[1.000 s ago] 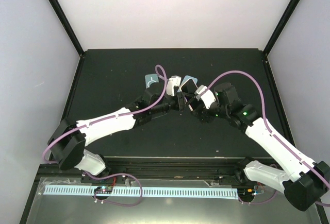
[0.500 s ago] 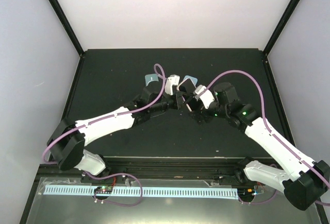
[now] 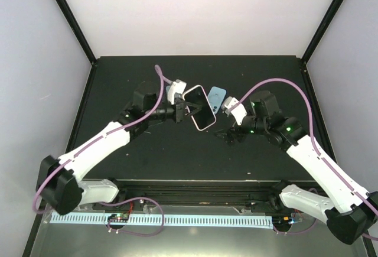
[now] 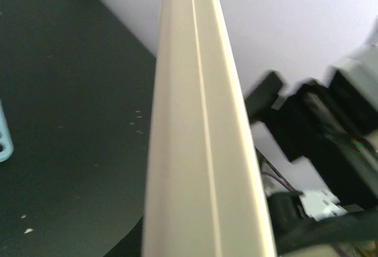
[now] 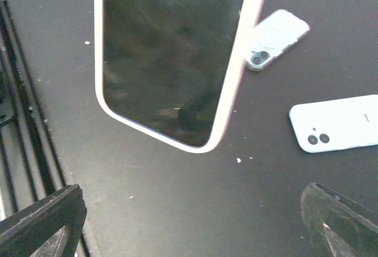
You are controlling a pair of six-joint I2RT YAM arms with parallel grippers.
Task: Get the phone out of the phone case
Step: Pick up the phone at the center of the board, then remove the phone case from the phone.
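The phone (image 3: pixel 199 110) has a dark screen inside a cream-pink rim, which looks like the phone case still on it. It hangs above the mat, tilted, screen up. My left gripper (image 3: pixel 186 110) is shut on its left edge. In the left wrist view only the phone's cream side (image 4: pixel 201 150) shows, with a seam down its middle, and it hides the fingers. In the right wrist view the phone (image 5: pixel 171 56) is ahead and apart from my right gripper (image 5: pixel 189 227). That gripper (image 3: pixel 227 134) stands open with nothing between its fingers.
A pale blue case-like piece (image 3: pixel 217 98) with two camera holes lies on the black mat (image 3: pixel 130 162), also in the right wrist view (image 5: pixel 336 124). A second pale blue piece (image 5: pixel 274 37) lies beyond it. The table's front rails (image 5: pixel 18 127) run along the left.
The two grippers were together at the phone. The right gripper has opened and drawn back to the right. The left arm has carried the phone left, with its screen now facing up.
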